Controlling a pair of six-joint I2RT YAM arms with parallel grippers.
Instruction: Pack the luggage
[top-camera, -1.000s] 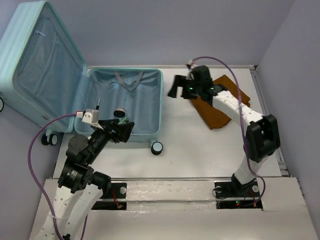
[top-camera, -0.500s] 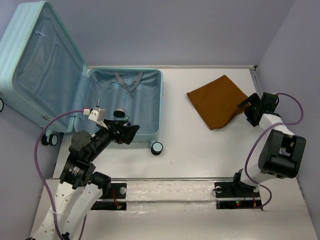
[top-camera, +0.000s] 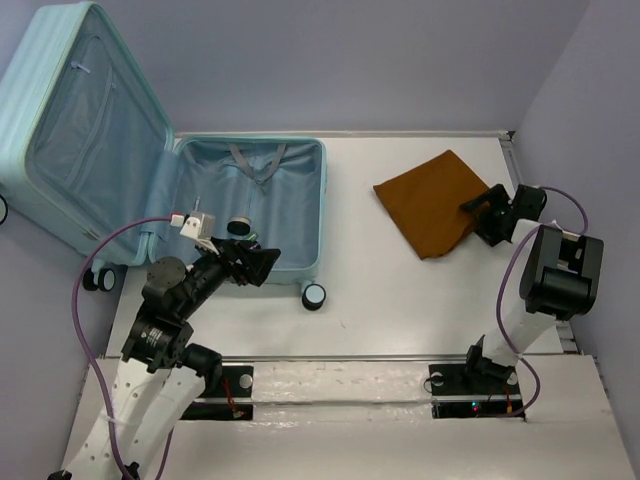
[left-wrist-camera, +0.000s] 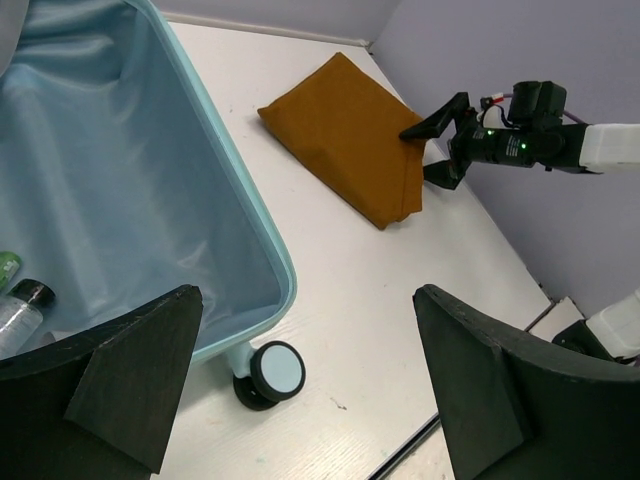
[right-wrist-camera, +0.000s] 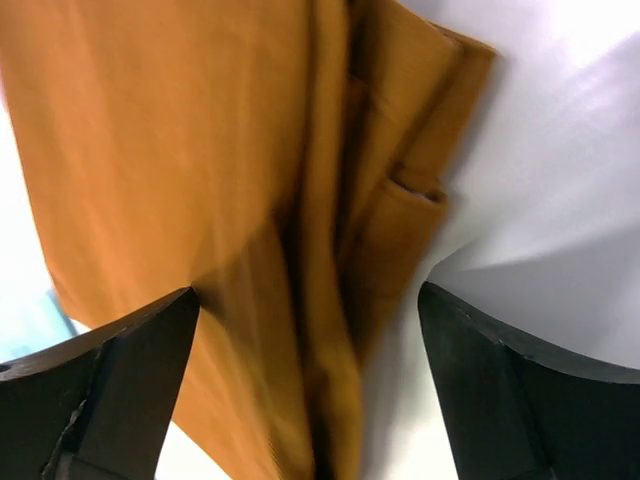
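Observation:
The luggage (top-camera: 290, 215) lies open at the left, its lid (top-camera: 80, 130) propped up; its rim (left-wrist-camera: 255, 210) shows in the left wrist view. A small clear bottle (top-camera: 240, 226) (left-wrist-camera: 20, 305) rests inside. My left gripper (top-camera: 255, 262) (left-wrist-camera: 305, 310) hovers open over the luggage's near right corner, above a wheel (left-wrist-camera: 268, 372), holding nothing. A folded brown cloth (top-camera: 432, 200) (left-wrist-camera: 345, 135) (right-wrist-camera: 200, 150) lies on the table to the right. My right gripper (top-camera: 482, 212) (right-wrist-camera: 308, 298) is open at the cloth's right edge, and the folded edge lies between its fingers.
The white table (top-camera: 400, 290) ends at a raised strip on the right (top-camera: 520, 190), close behind the right gripper. Purple walls enclose the back and both sides. A purple cable (top-camera: 100, 270) loops off the left arm. Another wheel (top-camera: 314, 294) sticks out toward the arms.
The right arm swung from above the cloth's far left corner round to its right side, then edged in toward the cloth's right edge. The left gripper shifted slightly right.

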